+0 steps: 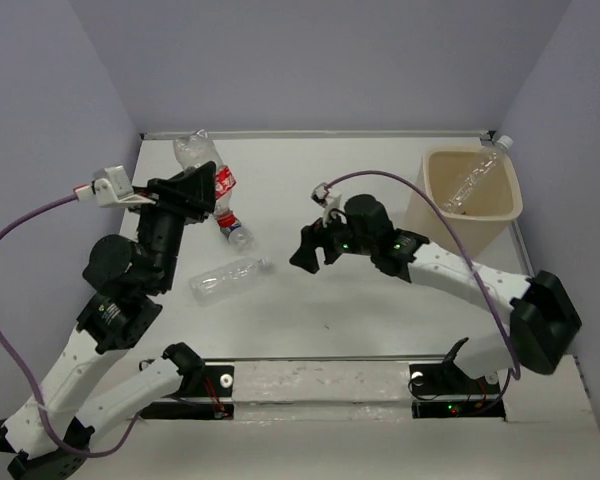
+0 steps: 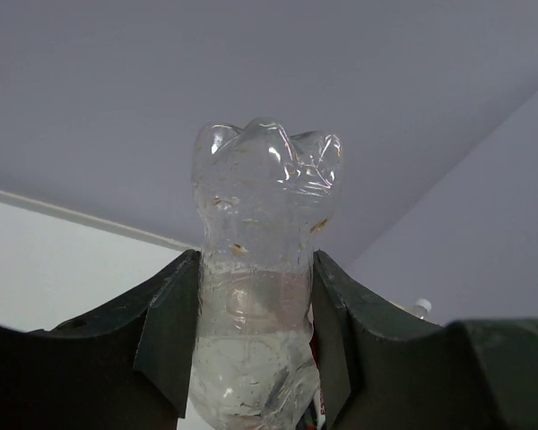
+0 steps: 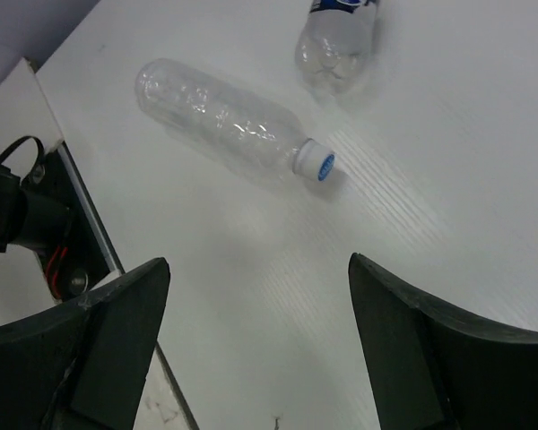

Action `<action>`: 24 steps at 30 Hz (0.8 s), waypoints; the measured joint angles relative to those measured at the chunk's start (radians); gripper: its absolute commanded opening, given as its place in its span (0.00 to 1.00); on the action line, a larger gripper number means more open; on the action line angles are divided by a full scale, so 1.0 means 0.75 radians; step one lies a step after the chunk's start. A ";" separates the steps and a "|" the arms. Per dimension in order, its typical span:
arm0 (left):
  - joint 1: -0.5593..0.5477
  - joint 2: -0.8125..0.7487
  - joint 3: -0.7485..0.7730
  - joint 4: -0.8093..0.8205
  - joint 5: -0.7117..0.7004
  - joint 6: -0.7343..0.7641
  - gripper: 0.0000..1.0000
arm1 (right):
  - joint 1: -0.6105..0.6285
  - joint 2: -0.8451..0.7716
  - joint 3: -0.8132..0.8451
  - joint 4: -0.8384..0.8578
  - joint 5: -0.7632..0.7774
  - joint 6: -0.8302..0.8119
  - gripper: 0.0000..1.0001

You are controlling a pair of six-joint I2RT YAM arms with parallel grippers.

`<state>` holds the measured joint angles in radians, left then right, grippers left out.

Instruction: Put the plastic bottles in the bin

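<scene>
My left gripper (image 1: 198,186) is shut on a clear plastic bottle (image 1: 194,152), held off the table at the far left with its base pointing up; its red-white label shows just past the fingers. In the left wrist view the bottle (image 2: 262,206) sits pinched between both fingers (image 2: 170,322). My right gripper (image 1: 315,248) is open and empty above the table's middle. A clear bottle (image 1: 225,278) with a white cap lies left of it, also in the right wrist view (image 3: 224,121). A blue-labelled bottle (image 1: 236,231) lies beyond it, seen too in the right wrist view (image 3: 336,45). The cream bin (image 1: 508,190) stands at the far right with a bottle (image 1: 468,186) inside.
The bottle (image 1: 499,143) inside leans over the bin's back right corner by the wall. Grey walls close the table on the left, back and right. The arm bases and a cable mount (image 3: 36,224) lie along the near edge.
</scene>
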<state>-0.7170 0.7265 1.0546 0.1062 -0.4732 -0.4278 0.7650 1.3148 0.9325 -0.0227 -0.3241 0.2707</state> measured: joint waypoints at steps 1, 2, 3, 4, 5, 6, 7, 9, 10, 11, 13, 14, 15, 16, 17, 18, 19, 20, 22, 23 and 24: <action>0.001 -0.051 0.000 -0.037 -0.022 -0.001 0.30 | 0.031 0.081 0.057 0.002 -0.004 -0.030 0.90; 0.001 -0.087 0.000 -0.066 -0.042 0.001 0.30 | 0.075 0.205 0.147 0.000 -0.028 -0.081 0.91; 0.003 -0.124 0.000 -0.096 -0.058 0.002 0.30 | 0.106 0.295 0.228 -0.019 -0.058 -0.139 0.92; 0.003 -0.152 0.000 -0.134 -0.075 0.002 0.30 | 0.139 0.406 0.329 -0.032 -0.092 -0.207 0.94; 0.005 -0.175 0.000 -0.163 -0.083 0.004 0.30 | 0.166 0.470 0.392 -0.039 -0.108 -0.243 0.95; 0.005 -0.199 0.000 -0.201 -0.103 0.006 0.30 | 0.192 0.544 0.477 -0.081 -0.132 -0.306 0.95; 0.005 -0.212 0.000 -0.230 -0.111 0.007 0.30 | 0.225 0.638 0.581 -0.117 -0.148 -0.359 0.95; 0.007 -0.228 0.000 -0.276 -0.124 0.013 0.30 | 0.267 0.763 0.729 -0.167 -0.179 -0.454 0.96; 0.007 -0.234 0.000 -0.297 -0.128 0.017 0.30 | 0.289 0.825 0.808 -0.204 -0.192 -0.497 0.97; 0.007 -0.242 0.000 -0.313 -0.133 0.024 0.30 | 0.305 0.879 0.872 -0.225 -0.206 -0.544 0.97; 0.007 -0.258 0.000 -0.335 -0.143 0.040 0.30 | 0.335 0.966 0.980 -0.284 -0.224 -0.617 0.97; 0.007 -0.268 0.000 -0.342 -0.148 0.050 0.30 | 0.344 1.002 1.024 -0.310 -0.229 -0.649 0.97; 0.007 -0.276 0.001 -0.345 -0.150 0.057 0.30 | 0.355 1.056 1.088 -0.338 -0.231 -0.684 0.97; 0.007 -0.287 0.002 -0.349 -0.156 0.072 0.30 | 0.363 1.087 1.133 -0.369 -0.232 -0.715 0.97; 0.007 -0.295 0.002 -0.349 -0.160 0.079 0.30 | 0.371 1.140 1.201 -0.404 -0.232 -0.745 0.98; 0.007 -0.303 0.004 -0.349 -0.166 0.091 0.30 | 0.374 1.172 1.243 -0.424 -0.232 -0.762 0.98; 0.007 -0.308 0.005 -0.350 -0.170 0.100 0.30 | 0.381 1.220 1.300 -0.452 -0.230 -0.790 0.99; 0.007 -0.315 0.005 -0.351 -0.178 0.113 0.30 | 0.387 1.249 1.330 -0.468 -0.227 -0.808 1.00; 0.007 -0.322 0.005 -0.355 -0.186 0.130 0.30 | 0.396 1.293 1.365 -0.496 -0.217 -0.834 1.00; 0.007 -0.326 0.005 -0.358 -0.189 0.136 0.30 | 0.400 1.328 1.393 -0.513 -0.196 -0.853 1.00; 0.007 -0.330 0.005 -0.360 -0.191 0.142 0.30 | 0.402 1.349 1.411 -0.522 -0.182 -0.863 1.00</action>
<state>-0.7120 0.4793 1.0580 -0.1638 -0.6163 -0.3214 1.0668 2.3264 1.9907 -0.4145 -0.4603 -0.3767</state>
